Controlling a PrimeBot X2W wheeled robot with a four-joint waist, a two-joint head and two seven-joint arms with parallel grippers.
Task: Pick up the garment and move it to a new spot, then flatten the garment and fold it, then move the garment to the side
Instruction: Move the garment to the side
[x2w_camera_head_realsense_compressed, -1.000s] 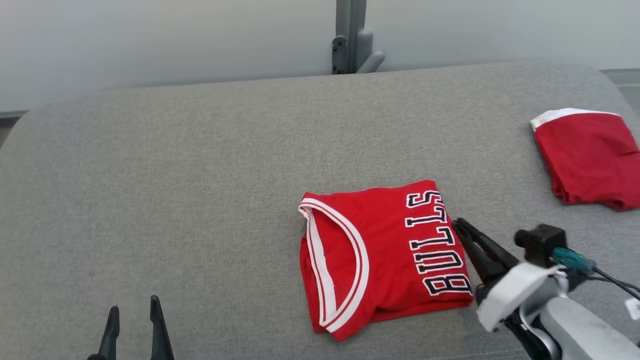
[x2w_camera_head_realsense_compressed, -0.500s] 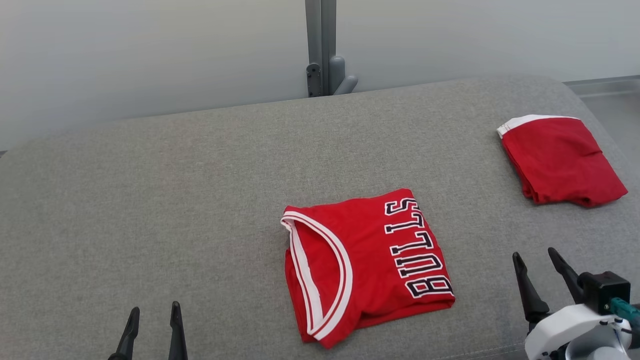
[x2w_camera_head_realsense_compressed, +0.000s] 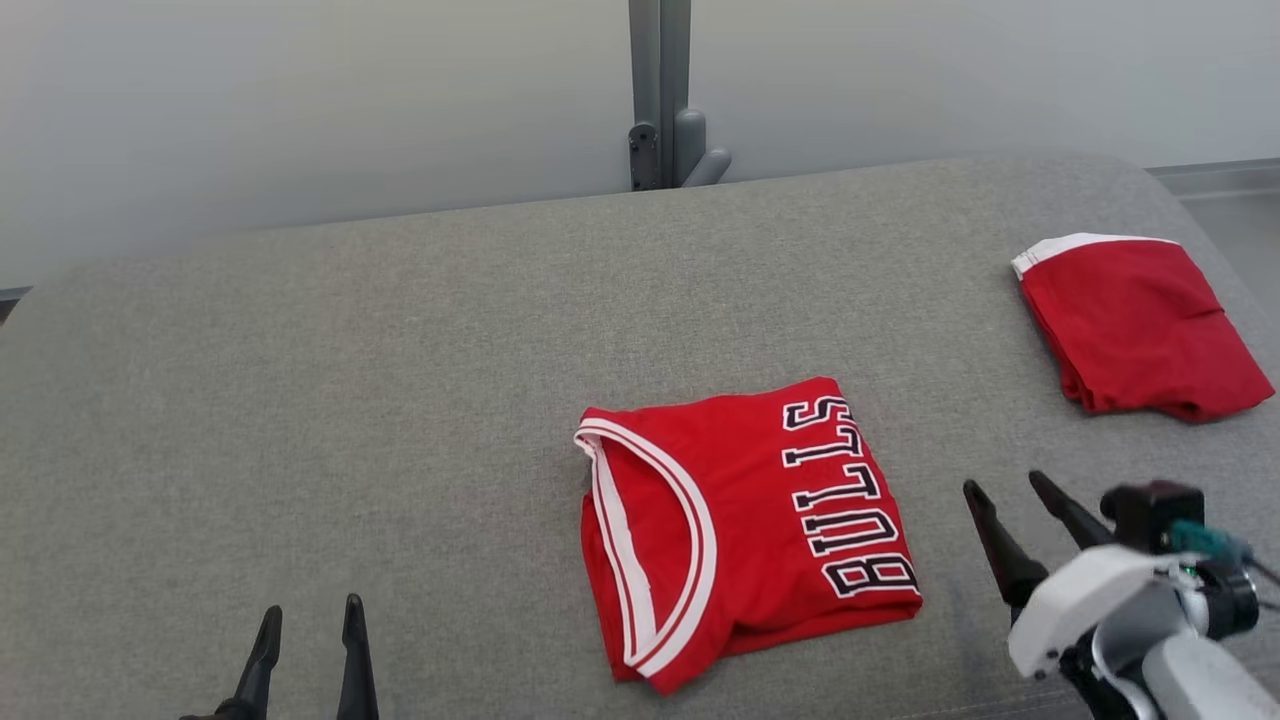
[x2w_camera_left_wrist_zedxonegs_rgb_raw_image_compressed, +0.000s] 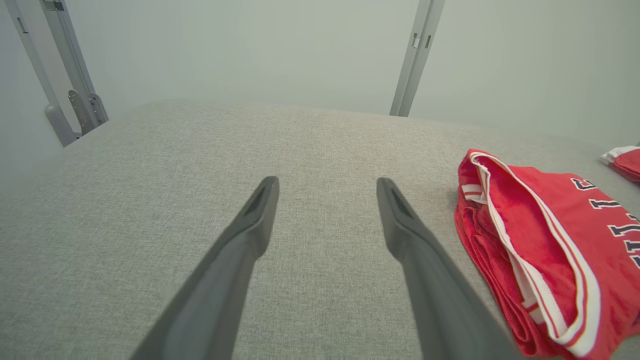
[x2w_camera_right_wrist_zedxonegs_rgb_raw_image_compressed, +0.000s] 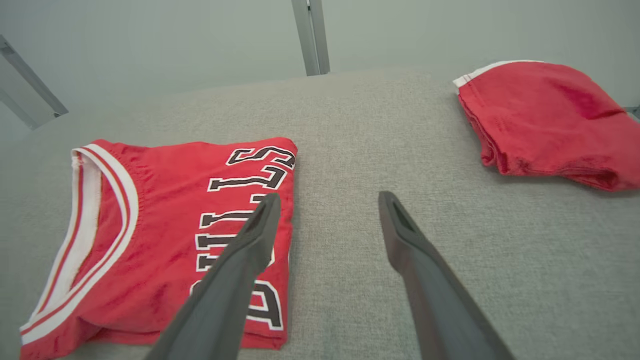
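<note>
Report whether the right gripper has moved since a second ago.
Yes. The right gripper has backed away from the Bulls jersey, off its right edge, and opened.

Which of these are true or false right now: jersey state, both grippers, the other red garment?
The Bulls jersey lies folded on the grey surface. True.
The right gripper is shut on the jersey. False: it is open beside it, holding nothing.
The second red garment lies apart from the jersey, toward the robot's right. True.
The left gripper touches the jersey. False: it is open, clear of it.
</note>
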